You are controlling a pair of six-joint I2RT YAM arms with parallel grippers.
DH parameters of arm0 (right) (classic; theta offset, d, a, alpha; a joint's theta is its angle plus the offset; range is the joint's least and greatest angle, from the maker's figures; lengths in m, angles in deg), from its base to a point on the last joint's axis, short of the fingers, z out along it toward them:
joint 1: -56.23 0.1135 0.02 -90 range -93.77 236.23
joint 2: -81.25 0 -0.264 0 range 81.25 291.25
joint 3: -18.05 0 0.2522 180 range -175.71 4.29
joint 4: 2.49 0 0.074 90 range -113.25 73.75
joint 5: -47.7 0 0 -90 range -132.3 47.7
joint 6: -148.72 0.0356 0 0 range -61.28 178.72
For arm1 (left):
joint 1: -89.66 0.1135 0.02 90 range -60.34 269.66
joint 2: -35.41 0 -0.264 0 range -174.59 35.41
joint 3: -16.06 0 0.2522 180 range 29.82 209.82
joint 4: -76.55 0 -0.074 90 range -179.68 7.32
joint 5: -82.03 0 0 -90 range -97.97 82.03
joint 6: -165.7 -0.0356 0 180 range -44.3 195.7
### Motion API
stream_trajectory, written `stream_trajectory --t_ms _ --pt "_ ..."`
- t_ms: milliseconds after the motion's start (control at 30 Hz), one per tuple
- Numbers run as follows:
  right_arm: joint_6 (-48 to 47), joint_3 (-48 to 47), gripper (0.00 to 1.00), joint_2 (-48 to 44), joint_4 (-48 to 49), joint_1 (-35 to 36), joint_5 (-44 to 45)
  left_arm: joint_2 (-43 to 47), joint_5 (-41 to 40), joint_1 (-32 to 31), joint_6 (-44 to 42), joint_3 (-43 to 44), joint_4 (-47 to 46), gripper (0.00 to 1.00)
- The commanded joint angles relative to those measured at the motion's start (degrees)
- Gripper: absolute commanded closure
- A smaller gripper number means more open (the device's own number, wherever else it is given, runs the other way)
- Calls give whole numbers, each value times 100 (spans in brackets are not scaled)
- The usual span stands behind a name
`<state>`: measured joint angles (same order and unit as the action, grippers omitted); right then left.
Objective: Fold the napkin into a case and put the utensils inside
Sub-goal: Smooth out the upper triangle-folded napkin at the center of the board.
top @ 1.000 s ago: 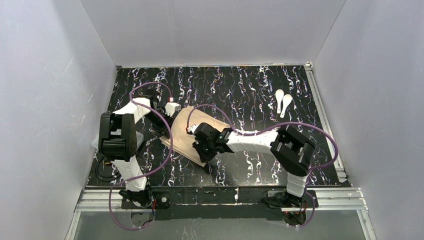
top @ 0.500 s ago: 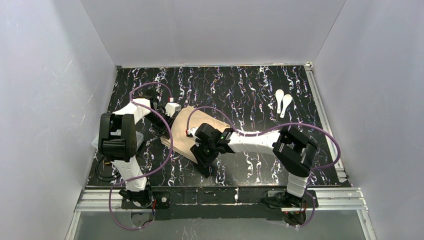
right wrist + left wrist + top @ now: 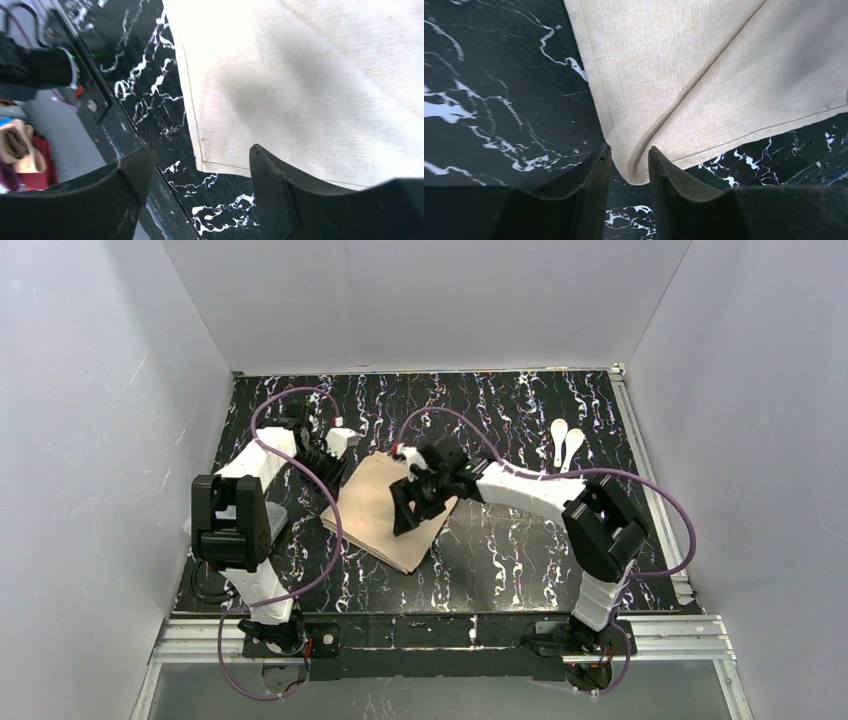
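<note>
The beige-tan plain cloth napkin (image 3: 385, 515) lies flat on your black, white-veined marble-pattern counter (image 3: 520, 560), left of centre and about midway between the near and far edges, turned so that its corners point at the counter's edges. In the left wrist view a crease runs diagonally across the cloth (image 3: 704, 75) to its rounded corner.

That corner sits between the tips of your left fingers (image 3: 629, 149), which stand only a narrow gap apart. They are parted rather than clamped, with bare counter showing in the gap. From above, the left fingers (image 3: 335, 465) are at the napkin's far-left side.

Your right fingers (image 3: 201, 150) are spread wide over another corner of the cloth (image 3: 310, 85) and grip nothing. From above they (image 3: 408, 505) hang over the napkin's right part.

The two small white plastic spoon-like utensils (image 3: 565, 445) lie side by side near the counter's far right corner, well apart from the napkin and your left arm.
</note>
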<state>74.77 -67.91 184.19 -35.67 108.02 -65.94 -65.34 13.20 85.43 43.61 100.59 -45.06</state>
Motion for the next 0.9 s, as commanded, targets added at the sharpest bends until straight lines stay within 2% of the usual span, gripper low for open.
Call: stream_trajectory --t_ms 0,100,200,267,333,467,767,867 --pt "562 -29 27 -102 606 -555 -1097 363 7 10 45 418 370 67" --pt "940 354 43 -17 1224 -915 -1440 366 237 10 95 636 577 68" --pt "1320 720 65 181 1953 -1350 -1938 357 873 -52 242 810 937 82" --pt "1473 843 83 330 2306 -1596 -2128 308 1242 -219 338 836 1184 87" --pt "1509 849 95 545 2413 -1800 -2342 258 1512 -451 394 752 1358 88" --pt "1646 844 98 866 2676 -2127 -2520 31 2060 -625 448 525 1504 89" --pt "2075 1045 99 1372 3329 -2435 -2244 -567 1831 -326 112 336 1549 93" --pt "1999 1061 99 1490 3230 -2440 -2035 -641 1785 -243 65 356 1547 94"
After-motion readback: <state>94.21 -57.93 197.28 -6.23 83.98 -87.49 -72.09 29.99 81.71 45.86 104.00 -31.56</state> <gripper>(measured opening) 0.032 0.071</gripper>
